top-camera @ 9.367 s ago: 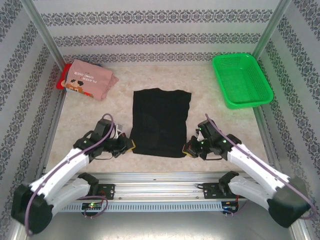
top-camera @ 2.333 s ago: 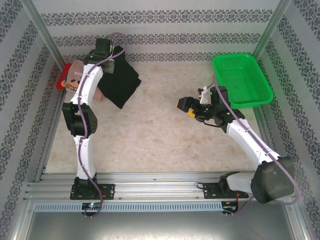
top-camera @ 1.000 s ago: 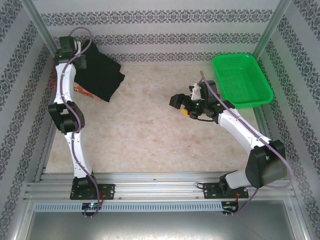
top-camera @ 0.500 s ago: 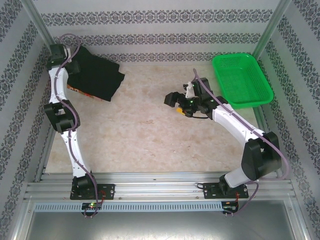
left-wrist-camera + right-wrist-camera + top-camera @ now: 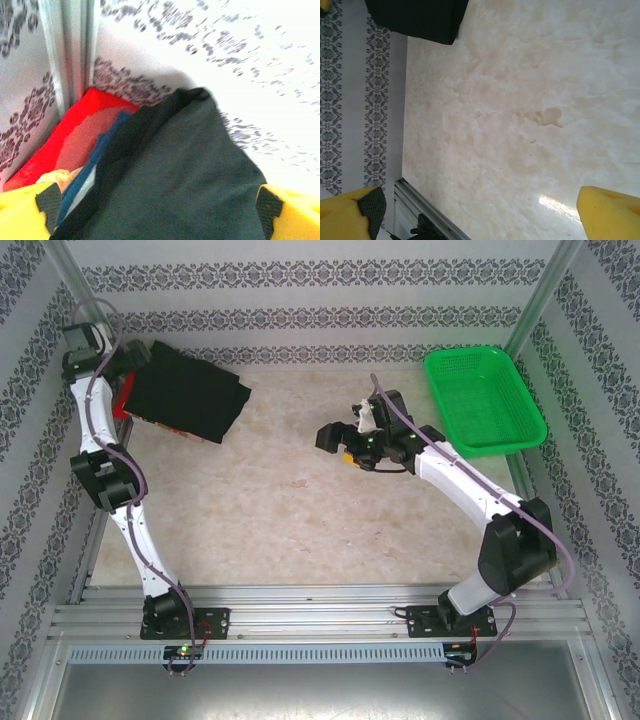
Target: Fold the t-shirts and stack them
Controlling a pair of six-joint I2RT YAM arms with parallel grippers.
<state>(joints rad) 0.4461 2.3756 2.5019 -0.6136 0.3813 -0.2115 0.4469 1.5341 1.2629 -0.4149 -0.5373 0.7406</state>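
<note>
A black t-shirt (image 5: pixel 190 398) lies folded on top of the stack in the far left corner of the table. A red t-shirt (image 5: pixel 122 400) pokes out under it on the left, and a thin edge of the pink t-shirt (image 5: pixel 166 426) shows along its near side. My left gripper (image 5: pixel 116 368) hovers at the stack's left end, open. In the left wrist view its yellow fingers (image 5: pixel 30 216) stand wide apart over the black t-shirt (image 5: pixel 175 175), with the red t-shirt (image 5: pixel 70 130) beside it. My right gripper (image 5: pixel 335 436) hangs open over the table's middle, holding nothing.
A green mesh basket (image 5: pixel 485 400) stands at the far right. Patterned walls and metal posts (image 5: pixel 85 310) close in the corner around the stack. In the right wrist view the marbled tabletop (image 5: pixel 520 125) lies below, with a corner of the black t-shirt (image 5: pixel 415 20) at the top.
My left gripper has opened and let go of the black t-shirt, which now rests on the stack; the arm has drawn back left. The right gripper has drifted leftward.
</note>
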